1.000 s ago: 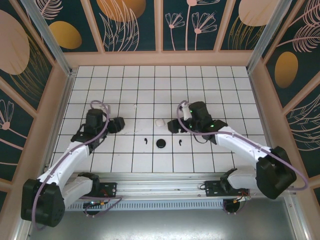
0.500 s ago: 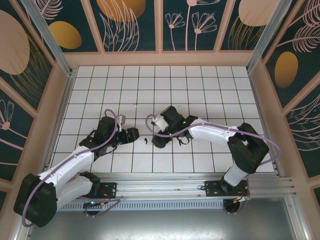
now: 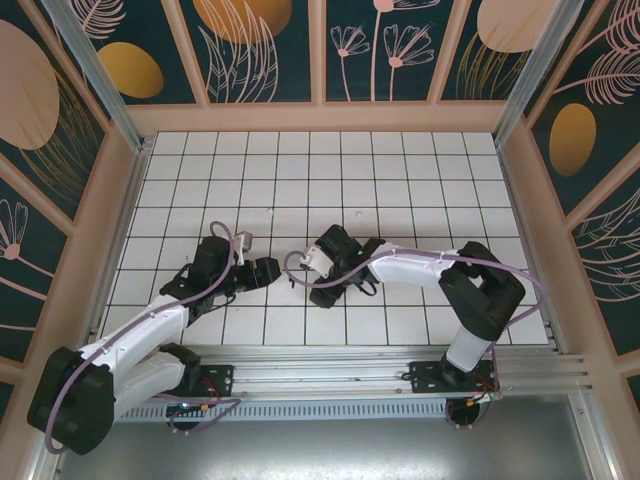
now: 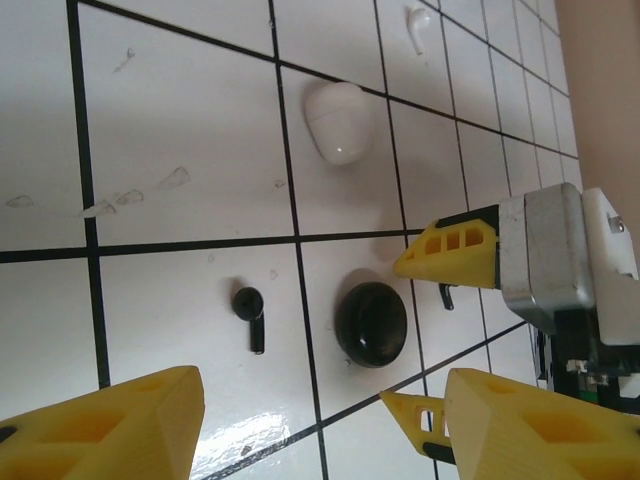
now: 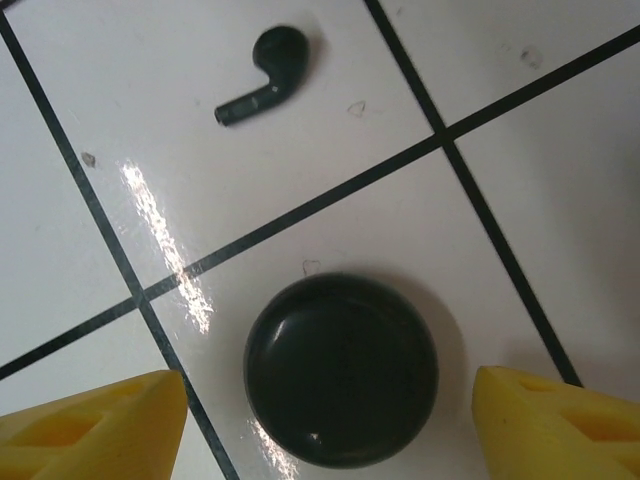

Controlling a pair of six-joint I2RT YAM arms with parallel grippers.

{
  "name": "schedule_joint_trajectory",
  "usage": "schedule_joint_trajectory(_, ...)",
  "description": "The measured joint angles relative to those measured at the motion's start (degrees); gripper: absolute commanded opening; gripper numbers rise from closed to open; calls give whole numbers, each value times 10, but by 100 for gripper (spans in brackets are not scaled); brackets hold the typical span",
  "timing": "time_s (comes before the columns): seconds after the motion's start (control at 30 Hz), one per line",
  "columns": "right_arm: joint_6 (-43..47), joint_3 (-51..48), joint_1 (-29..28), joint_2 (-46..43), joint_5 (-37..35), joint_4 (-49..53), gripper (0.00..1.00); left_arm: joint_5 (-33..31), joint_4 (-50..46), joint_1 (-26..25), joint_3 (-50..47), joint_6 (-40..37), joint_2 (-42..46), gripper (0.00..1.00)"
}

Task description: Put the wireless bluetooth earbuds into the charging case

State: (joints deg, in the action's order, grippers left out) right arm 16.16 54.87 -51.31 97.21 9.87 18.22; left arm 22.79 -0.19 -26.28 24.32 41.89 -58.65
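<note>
Right claw (image 3: pixel 322 290) lowered over black case (image 5: pixel 341 368), second black earbud (image 4: pixel 447 296) half hidden

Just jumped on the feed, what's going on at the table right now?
The right hand hovers open over the round black case, one finger on each side, not gripping it. The left hand is open too, low over the tiles nearby, holding nothing. A black earbud lies loose on the tile next to the black case. The white case and a white earbud lie farther back. Both cases look shut.
</note>
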Motion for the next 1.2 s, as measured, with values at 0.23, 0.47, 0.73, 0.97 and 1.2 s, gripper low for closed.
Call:
schedule_joint_trajectory(0.23,14,-10,-1,16,-7,-9,64,4,0,0,8,0,-30,65)
schedule_joint_trajectory(0.47,26,-17,-1,16,-17,-29,45,4,0,0,8,0,-35,70)
schedule_joint_trajectory(0.73,30,-36,-16,6,-31,-62,42,28,17,0,7,-27,-42,66)
schedule_joint_trajectory(0.97,30,-79,-29,-59,-59,-89,41,73,103,0,-37,-47,4,64)
schedule_joint_trajectory(1.2,36,-84,-37,-139,-100,-123,41,150,192,0,-54,-77,38,65)
